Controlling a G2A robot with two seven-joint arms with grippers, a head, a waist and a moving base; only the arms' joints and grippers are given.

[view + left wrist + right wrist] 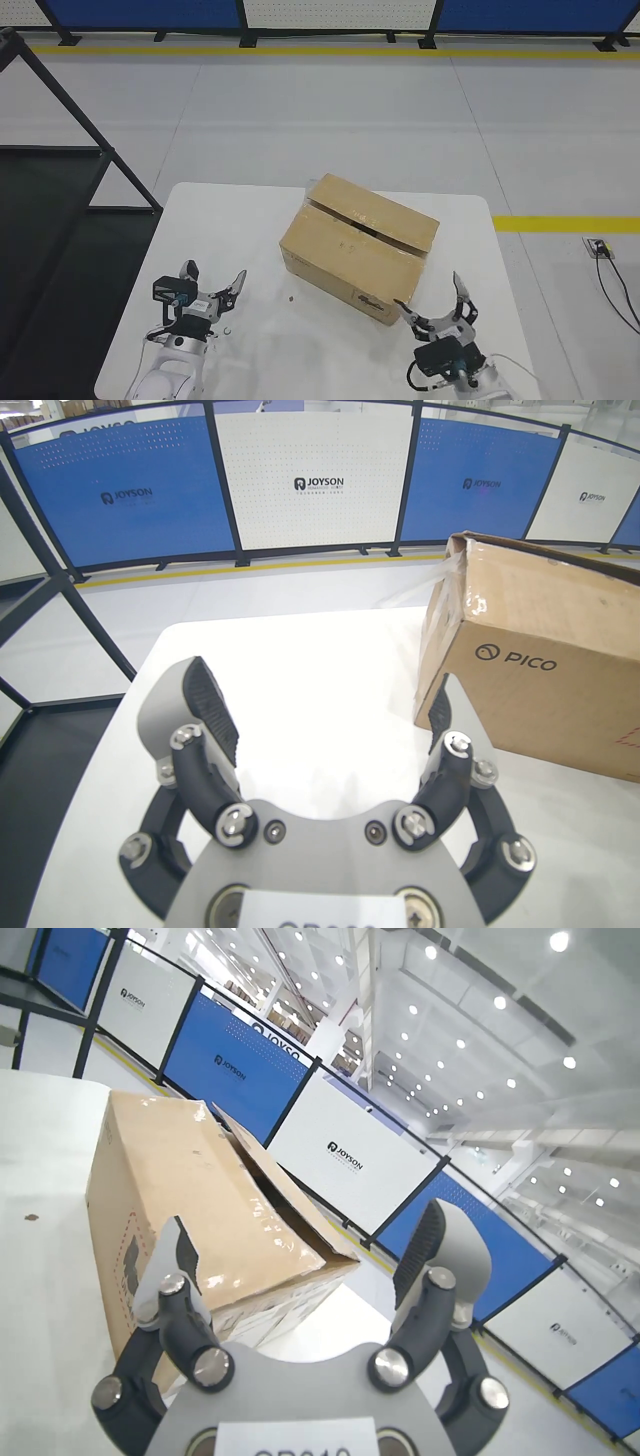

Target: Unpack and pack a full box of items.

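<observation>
A brown cardboard box (358,240) lies at an angle in the middle of the white table (250,215), its top flaps nearly closed with a dark slit between them. In the left wrist view the box (540,660) has loose clear tape at one corner. My left gripper (213,281) hovers near the table's front left, open and empty, short of the box. My right gripper (433,294) sits at the front right, open and empty, close to the box's near corner (200,1208). Its contents are hidden.
A small dark speck (290,298) lies on the table in front of the box. A black metal frame (70,130) stands off the table's left side. Blue and white fence panels (310,480) line the far floor.
</observation>
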